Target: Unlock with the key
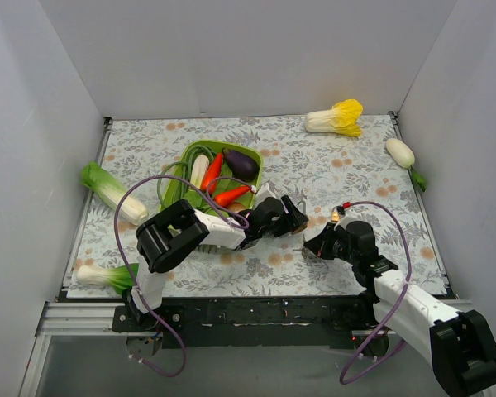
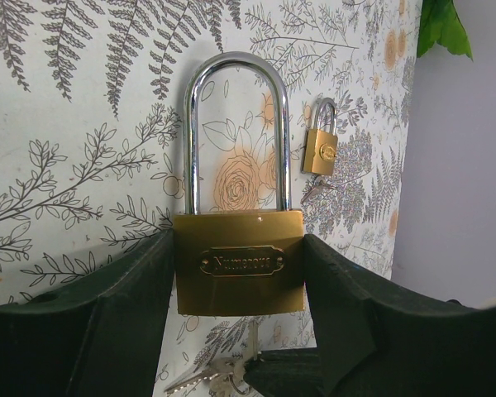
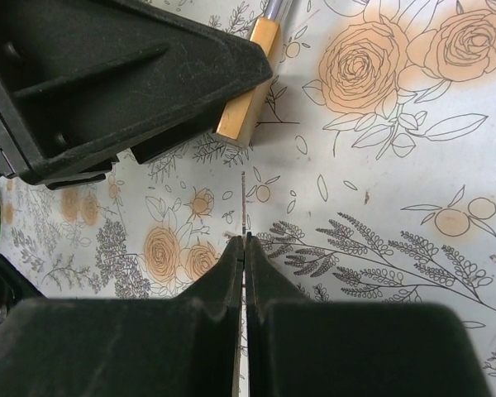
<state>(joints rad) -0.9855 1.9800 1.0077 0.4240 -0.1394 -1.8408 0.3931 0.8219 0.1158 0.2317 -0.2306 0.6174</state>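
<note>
A brass padlock [image 2: 238,263] with a tall silver shackle [image 2: 236,62] sits upright between my left gripper's fingers [image 2: 107,322]. My left gripper [image 1: 293,222] is shut on its body. The padlock's corner also shows in the right wrist view [image 3: 248,107]. My right gripper [image 3: 245,241] is shut on the thin silvery key [image 3: 245,203], seen edge-on, blade pointing at the padlock's underside. In the left wrist view the key blade [image 2: 253,335] stands just below the padlock's bottom, its tip a hair short of it. Spare keys [image 2: 202,380] hang from the ring beside it. My right gripper also shows in the top view [image 1: 316,245].
A smaller brass lock [image 2: 321,147] lies on the floral cloth beyond the padlock. A green basket [image 1: 187,154] of toy vegetables stands behind the left arm. A napa cabbage [image 1: 337,117], a white radish [image 1: 401,152] and leafy greens [image 1: 112,192] lie near the walls.
</note>
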